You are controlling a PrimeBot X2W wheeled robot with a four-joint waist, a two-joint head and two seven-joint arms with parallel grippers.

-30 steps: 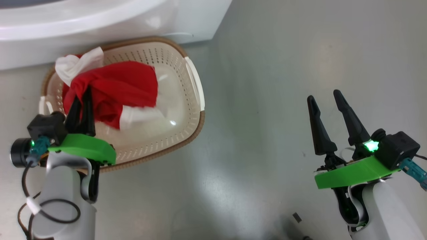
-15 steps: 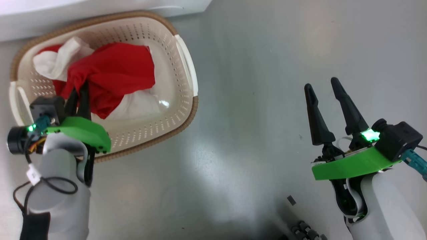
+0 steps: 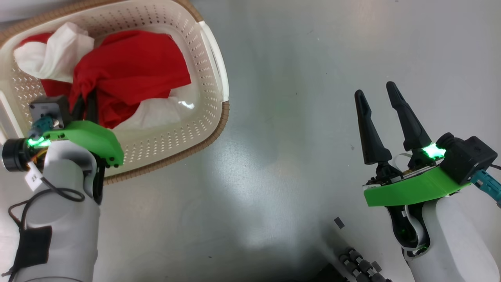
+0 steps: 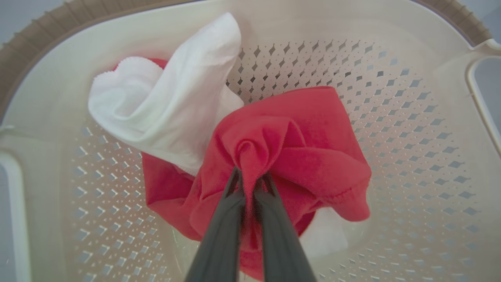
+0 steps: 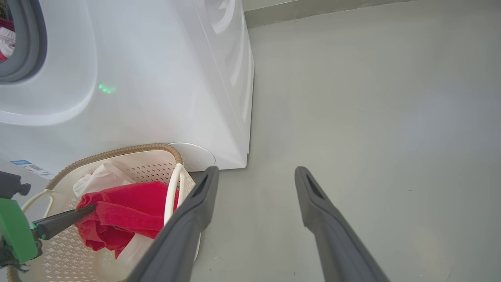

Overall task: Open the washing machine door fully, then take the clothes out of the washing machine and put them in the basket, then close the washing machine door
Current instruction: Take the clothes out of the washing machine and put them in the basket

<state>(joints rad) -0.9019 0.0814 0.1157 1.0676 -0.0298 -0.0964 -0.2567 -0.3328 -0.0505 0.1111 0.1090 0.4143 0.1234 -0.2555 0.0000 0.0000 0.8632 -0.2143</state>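
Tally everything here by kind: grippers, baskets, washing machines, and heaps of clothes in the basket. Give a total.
grippers: 2 (left gripper, right gripper)
basket: 1
washing machine: 1
heap of clothes in the basket: 1
Total: 5

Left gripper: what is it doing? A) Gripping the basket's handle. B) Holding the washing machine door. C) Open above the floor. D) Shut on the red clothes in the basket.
D: the left wrist view shows the left gripper pinching a red fold of the clothes inside the basket.
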